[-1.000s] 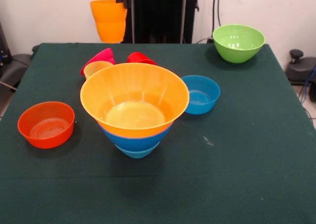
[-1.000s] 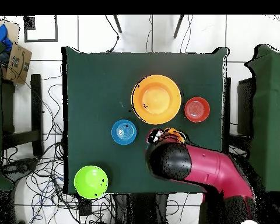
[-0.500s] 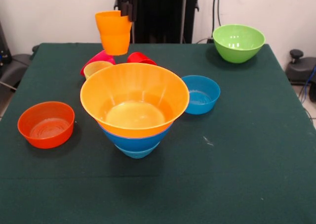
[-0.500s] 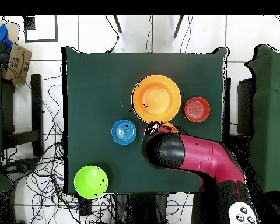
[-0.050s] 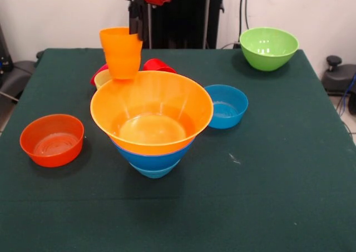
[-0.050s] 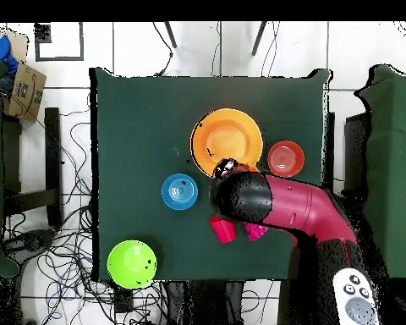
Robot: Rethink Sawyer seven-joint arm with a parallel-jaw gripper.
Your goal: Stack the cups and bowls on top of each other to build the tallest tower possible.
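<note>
No readable text, no labels, brands or numbers — bowls, cups, table (all plain), nothing legible anywhere

Glossy red arm (image 6: 304, 216) housing; rounded black joint cap; dark gripper (image 5: 138, 24) fingers

Glossy plastic bowls (image 5: 151, 110) and cups (image 5: 120, 52); matt green tablecloth (image 5: 278, 168)
</note>
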